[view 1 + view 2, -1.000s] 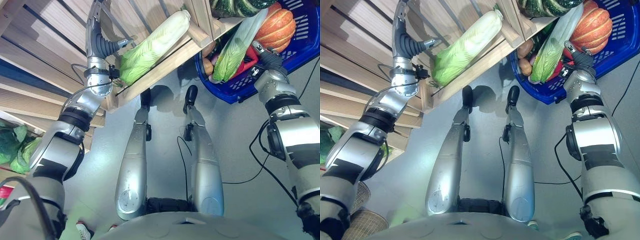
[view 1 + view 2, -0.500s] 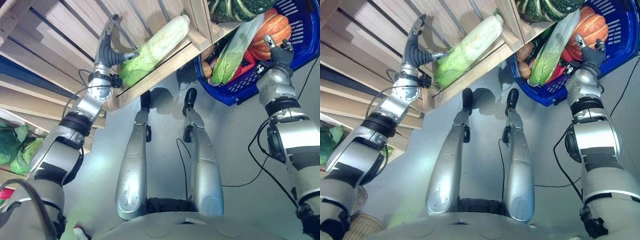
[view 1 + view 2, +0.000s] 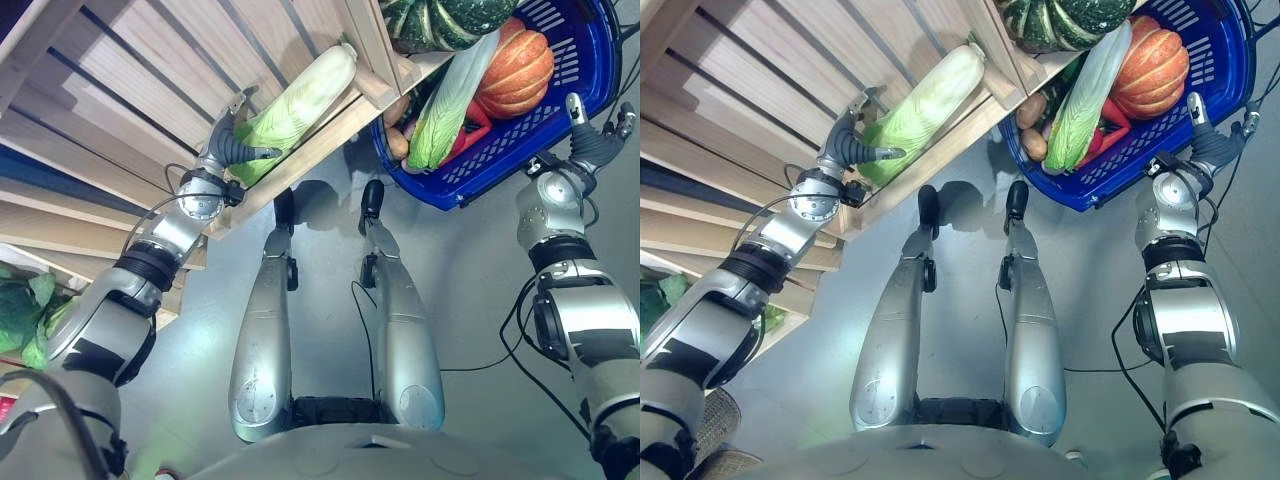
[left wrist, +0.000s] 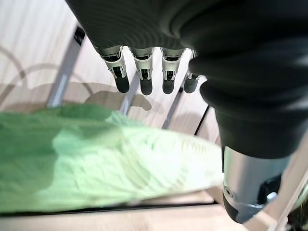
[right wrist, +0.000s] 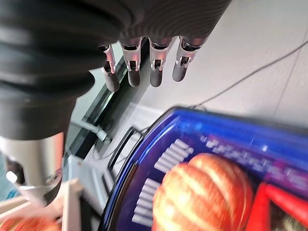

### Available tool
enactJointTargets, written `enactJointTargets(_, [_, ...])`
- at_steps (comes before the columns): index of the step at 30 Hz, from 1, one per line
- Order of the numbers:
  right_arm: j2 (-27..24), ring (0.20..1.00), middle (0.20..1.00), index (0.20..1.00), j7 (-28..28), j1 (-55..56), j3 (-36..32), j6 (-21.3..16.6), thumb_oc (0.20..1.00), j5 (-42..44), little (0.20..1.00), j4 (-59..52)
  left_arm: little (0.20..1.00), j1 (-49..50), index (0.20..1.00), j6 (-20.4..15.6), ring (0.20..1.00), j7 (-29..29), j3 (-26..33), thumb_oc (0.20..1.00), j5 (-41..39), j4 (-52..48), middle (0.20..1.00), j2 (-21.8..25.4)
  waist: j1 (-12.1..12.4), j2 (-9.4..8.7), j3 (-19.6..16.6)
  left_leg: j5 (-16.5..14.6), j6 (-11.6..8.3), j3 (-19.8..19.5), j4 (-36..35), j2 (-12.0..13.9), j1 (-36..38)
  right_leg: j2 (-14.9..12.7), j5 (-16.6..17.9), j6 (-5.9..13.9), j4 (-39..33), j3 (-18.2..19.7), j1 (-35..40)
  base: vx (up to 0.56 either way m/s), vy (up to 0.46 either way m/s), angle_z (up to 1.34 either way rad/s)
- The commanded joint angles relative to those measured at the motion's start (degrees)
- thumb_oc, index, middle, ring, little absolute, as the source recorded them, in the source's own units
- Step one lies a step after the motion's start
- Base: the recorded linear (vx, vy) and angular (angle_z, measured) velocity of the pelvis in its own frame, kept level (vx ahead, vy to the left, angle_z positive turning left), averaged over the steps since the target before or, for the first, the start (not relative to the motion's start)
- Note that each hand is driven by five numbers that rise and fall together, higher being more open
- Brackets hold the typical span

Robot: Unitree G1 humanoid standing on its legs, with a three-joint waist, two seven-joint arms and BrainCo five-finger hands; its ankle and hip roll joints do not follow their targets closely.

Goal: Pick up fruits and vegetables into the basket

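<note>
Right hand [image 3: 597, 141] has withdrawn from the basket [image 3: 560, 130], fingers straight. Left hand [image 3: 232, 147], fingers apart, beside the cabbage [image 3: 295, 103]; grasping comes next.

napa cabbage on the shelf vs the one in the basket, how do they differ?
The shelf napa cabbage lies on the wooden crate slats, beside the left robot hand; the basket napa cabbage leans among other produce in the blue basket. The shelf one looks plumper, the basket one slimmer. Both are pale at one end, leafy green at the other.

A cabbage [image 3: 300, 95] lay in the wooden crate [image 3: 150, 90] on the left; the basket [image 3: 580, 90] with a pumpkin [image 3: 515, 72] stood right.
</note>
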Motion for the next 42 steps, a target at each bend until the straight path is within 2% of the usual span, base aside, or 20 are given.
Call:
enactJointTargets(1, [-3.57, 1.0, 1.0, 1.0, -2.93, 3.94, -2.27, -3.73, 1.0, 1.75, 1.0, -1.11, 1.0, 0.83, 1.0, 0.32, 1.0, -0.75, 0.33, 1.0, -1.51, 0.77, 1.0, -1.4, -1.18, 2.56, -2.69, -2.51, 1.02, 0.15, -2.66, -1.49, 0.81, 1.4, -5.07, 4.74, 4.22, -2.55, 1.21, 0.0, 0.013, -0.07])
enactJointTargets(10, [-2.11, 1.0, 1.0, 1.0, 1.01, 6.7, -2.37, -0.45, 1.0, 3.43, 1.0, 8.77, 1.0, -2.95, 1.0, 2.17, 1.0, 1.7, 0.2, 1.0, -0.45, 8.36, 1.0, -3.42, -2.02, 2.11, -2.69, -2.88, 1.21, 0.71, -2.36, -1.46, 1.05, 1.87, -5.53, 4.29, 4.11, -1.9, 1.7, 0.0, 0.0, -0.01])
enactJointTargets(22, [-0.04, 1.0, 1.0, 1.0, 2.92, 7.42, 0.05, 1.77, 1.0, 2.03, 1.0, 10.03, 1.0, -7.24, 1.0, 5.86, 1.0, 5.12, 2.14, 1.0, 1.85, 15.98, 1.0, -5.72, -3.28, 1.55, -2.69, -2.86, 0.83, 1.15, -1.72, -1.2, 0.49, 2.23, -5.93, 3.87, 4.27, -1.23, 1.32, 0.0, 0.001, 0.0])
enactJointTargets(33, [1.3, 1.0, 1.0, 1.0, 2.74, 6.08, 1.76, 2.35, 1.0, 1.09, 1.0, 9.49, 1.0, -9.69, 1.0, 6.21, 1.0, 0.92, 1.57, 1.0, 2.55, 21.61, 1.0, -7.18, -4.19, 1.34, -2.69, -2.72, 0.39, 1.47, -1.64, -0.95, 0.17, 2.53, -6.15, 3.6, 4.47, -0.83, 0.79, 0.0, 0.005, -0.02])
enactJointTargets(38, [1.69, 1.0, 1.0, 1.0, 3.4, 5.61, 2.14, 3.16, 1.0, 0.92, 1.0, 9.6, 1.0, -9.83, 1.0, 5.18, 1.0, -0.68, 1.31, 1.0, 2.98, 23.21, 1.0, -7.47, -4.35, 1.15, -2.69, -2.8, 0.3, 1.57, -1.53, -0.86, -0.05, 2.67, -6.22, 3.53, 4.46, -0.61, 0.61, 0.0, 0.0, 0.0])
enactJointTargets(40, [2.24, 1.0, 1.0, 1.0, 4.91, 5.49, 2.62, 6.17, 1.0, 0.99, 1.0, 10.19, 1.0, -10.32, 1.0, 4.59, 1.0, -2.94, 0.95, 1.0, 3.19, 24.14, 1.0, -7.57, -4.53, 0.98, -2.69, -2.55, 0.24, 1.7, -1.49, -0.7, -0.53, 2.86, -5.92, 3.42, 4.5, -0.42, 0.05, 0.0, 0.0, 0.0])
enactJointTargets(42, [2.47, 1.0, 1.0, 1.0, 4.77, 5.71, 2.9, 6.68, 1.0, 1.1, 1.0, 10.63, 1.0, -10.27, 1.0, 4.1, 1.0, -3.82, 0.73, 1.0, 3.08, 24.35, 1.0, -7.7, -4.49, 0.94, -2.69, -2.91, 0.26, 1.76, -1.43, -0.68, -0.17, 2.89, -6.25, 3.43, 4.62, -0.4, 0.36, 0.0, 0.0, 0.0])
